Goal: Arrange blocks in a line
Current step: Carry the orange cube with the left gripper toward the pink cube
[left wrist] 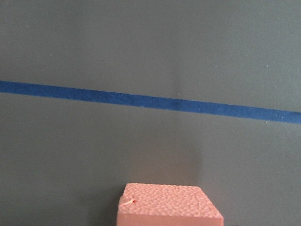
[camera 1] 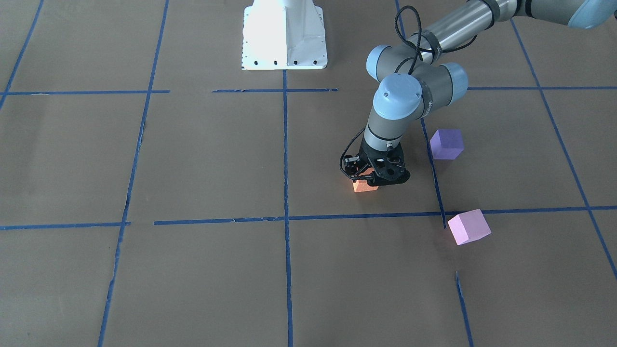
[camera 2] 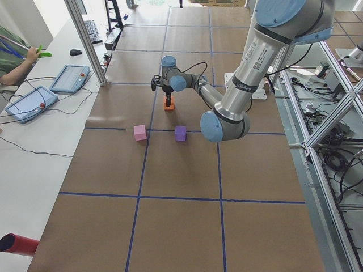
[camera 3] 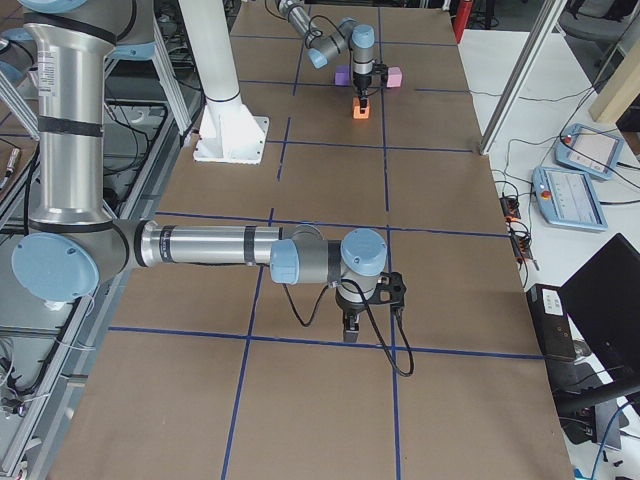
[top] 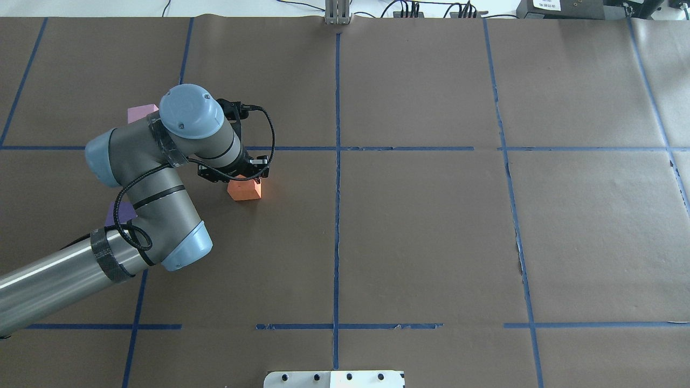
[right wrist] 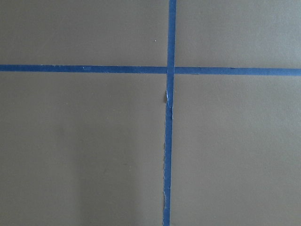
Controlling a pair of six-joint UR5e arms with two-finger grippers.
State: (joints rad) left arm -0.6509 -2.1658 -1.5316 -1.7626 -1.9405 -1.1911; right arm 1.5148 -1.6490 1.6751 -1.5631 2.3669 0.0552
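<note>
Tabletop [top: 431,242]: brown paper, blue tape grid. Left arm [top: 161,178] bent down over it. Left gripper [camera 1: 371,179] straddles the orange block [camera 1: 364,187], low at the tabletop; clamped or loose, cannot tell. Right gripper [camera 3: 350,325] well apart, state unreadable. Purple block [camera 1: 447,143] and pink block [camera 1: 468,226] lie free on the robot's left of orange.

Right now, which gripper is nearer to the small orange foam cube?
Left. The left gripper is directly over the orange foam cube; the right gripper hangs far off on the robot's right side, above crossing blue tape lines.
</note>
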